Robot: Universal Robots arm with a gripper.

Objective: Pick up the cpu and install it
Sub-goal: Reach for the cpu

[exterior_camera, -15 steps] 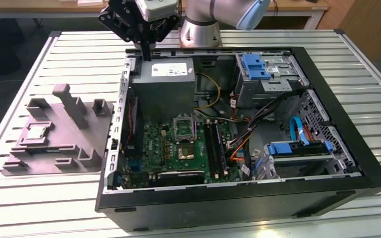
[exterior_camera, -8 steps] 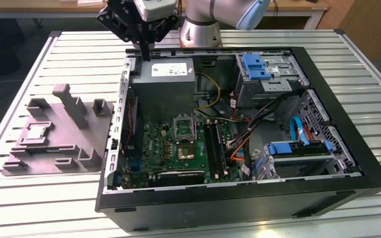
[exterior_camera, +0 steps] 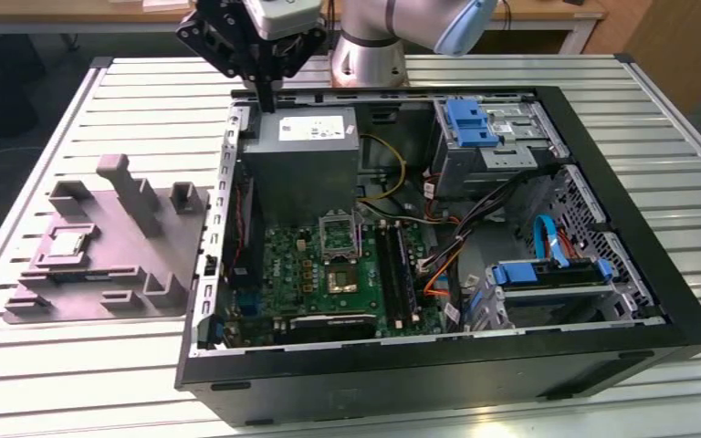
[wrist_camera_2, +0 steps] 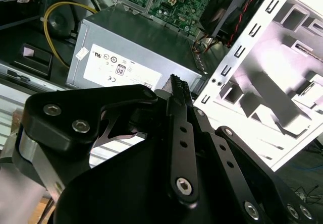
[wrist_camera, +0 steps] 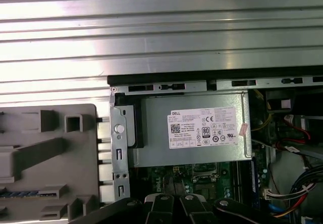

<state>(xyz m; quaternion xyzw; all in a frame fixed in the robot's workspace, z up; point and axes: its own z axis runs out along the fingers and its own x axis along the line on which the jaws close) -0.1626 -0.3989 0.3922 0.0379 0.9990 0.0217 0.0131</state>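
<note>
Cpu (exterior_camera: 68,243): found lying in the grey holder (exterior_camera: 120,265) on the counter (exterior_camera: 83,365) just beside the computer case (exterior_camera: 448,365), not yet lifted, with the socket (exterior_camera: 340,274) inside the case judged unfilled; end effector (exterior_camera: 266,99) closed on nothing above the case's power supply (exterior_camera: 308,151).

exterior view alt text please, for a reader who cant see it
The arm's end effector hangs closed over the far edge of an open computer case, near the grey power supply. The cpu sits on a grey fixture at the exterior view's left, outside the case.
</note>
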